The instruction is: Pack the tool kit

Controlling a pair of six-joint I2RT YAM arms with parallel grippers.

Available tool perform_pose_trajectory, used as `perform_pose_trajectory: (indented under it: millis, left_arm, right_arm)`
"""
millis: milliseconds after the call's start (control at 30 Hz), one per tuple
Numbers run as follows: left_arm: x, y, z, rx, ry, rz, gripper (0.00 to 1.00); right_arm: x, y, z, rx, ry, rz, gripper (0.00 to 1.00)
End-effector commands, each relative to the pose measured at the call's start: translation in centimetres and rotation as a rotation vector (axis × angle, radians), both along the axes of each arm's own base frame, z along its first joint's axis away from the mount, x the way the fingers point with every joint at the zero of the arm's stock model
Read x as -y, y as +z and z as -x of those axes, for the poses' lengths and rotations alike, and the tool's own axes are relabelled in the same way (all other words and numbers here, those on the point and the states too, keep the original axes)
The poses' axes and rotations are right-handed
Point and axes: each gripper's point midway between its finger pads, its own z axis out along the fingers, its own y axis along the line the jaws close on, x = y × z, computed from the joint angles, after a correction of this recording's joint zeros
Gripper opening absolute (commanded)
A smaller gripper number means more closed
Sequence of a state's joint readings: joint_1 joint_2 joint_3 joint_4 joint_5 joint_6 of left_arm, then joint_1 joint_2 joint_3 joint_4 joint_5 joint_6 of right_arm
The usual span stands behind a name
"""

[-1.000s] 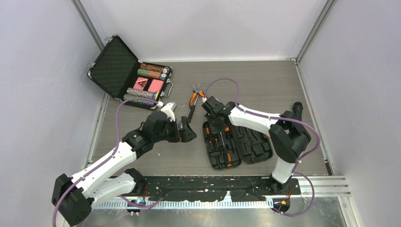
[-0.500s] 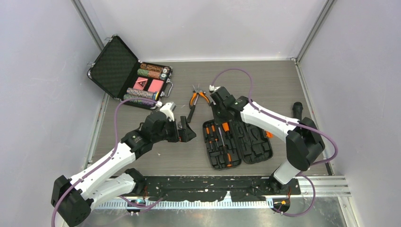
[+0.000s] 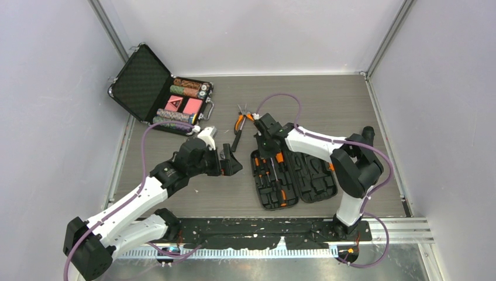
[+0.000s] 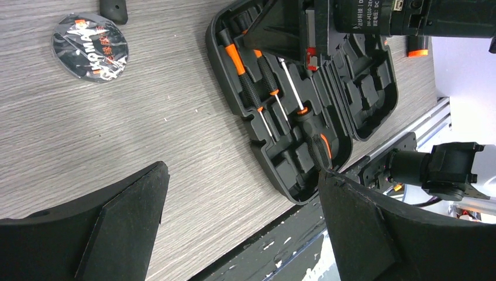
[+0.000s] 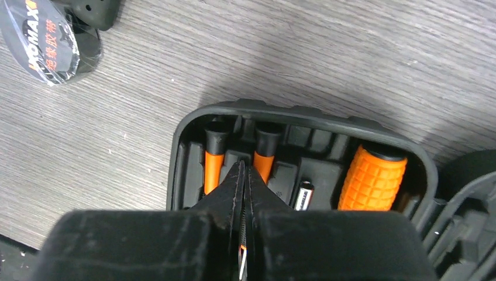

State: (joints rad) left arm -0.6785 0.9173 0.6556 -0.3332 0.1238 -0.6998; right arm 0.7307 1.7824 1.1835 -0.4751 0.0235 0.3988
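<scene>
The tool kit (image 3: 316, 178) lies open on the table in front of the right arm. Its left half holds several orange-and-black screwdrivers (image 3: 272, 175). My right gripper (image 3: 268, 153) points down over the far end of that half. Its jaws (image 5: 244, 167) are shut with nothing held, tips between two orange screwdriver handles (image 5: 213, 167), next to a thick orange handle (image 5: 372, 178). Orange-handled pliers (image 3: 241, 124) lie on the table beyond the case. My left gripper (image 3: 230, 161) hovers open left of the case, with the table showing between its fingers (image 4: 243, 172).
An open metal-edged briefcase (image 3: 158, 88) with poker chips and red cards stands at the far left. A wrapped black tape roll (image 4: 88, 40) lies near the pliers. A black rail (image 3: 263, 240) runs along the near table edge by the arm bases.
My right gripper shifted a little over the case's left half, and its jaws closed fully. The left arm has not moved.
</scene>
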Motion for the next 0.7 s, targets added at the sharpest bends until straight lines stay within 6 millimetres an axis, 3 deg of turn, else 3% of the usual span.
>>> perform_pose_trajectory:
  millis: [0,167,300,433,467,500,533,667]
  left_arm:
    - [-0.5,-0.4,-0.5,0.01,0.033,-0.018,0.99]
    - [-1.7,-1.2,-1.3,0.01,0.072,-0.103,0.99]
    - [-3.1,-1.4,-2.6,0.017,0.111,-0.222,0.99]
    - [-4.0,-1.4,-4.0,0.031,0.131,-0.319,0.99]
    - [-4.2,-1.4,-4.4,0.036,0.137,-0.341,0.99]
    - [-4.3,-1.4,-4.8,0.038,0.138,-0.361,0.99]
    - [-4.3,-1.6,-5.1,0.034,0.137,-0.379,0.99]
    - [-4.2,-2.3,-6.0,0.011,0.123,-0.432,0.99]
  right_arm:
    - [-0.2,-0.6,0.3,-0.011,-0.006,-0.008,0.05]
    - [0.9,3.1,0.0,0.047,-0.03,-0.061,0.17]
    - [4.6,6.0,0.4,0.095,-0.095,-0.083,0.35]
    - [8.9,6.1,1.7,0.099,-0.164,-0.083,0.55]
    - [10.1,5.0,2.4,0.078,-0.186,-0.065,0.58]
    - [10.6,5.4,2.8,0.092,-0.191,-0.074,0.62]
    - [11.4,4.5,3.5,0.073,-0.202,-0.061,0.64]
    - [11.5,2.9,6.1,0.011,-0.186,-0.098,0.67]
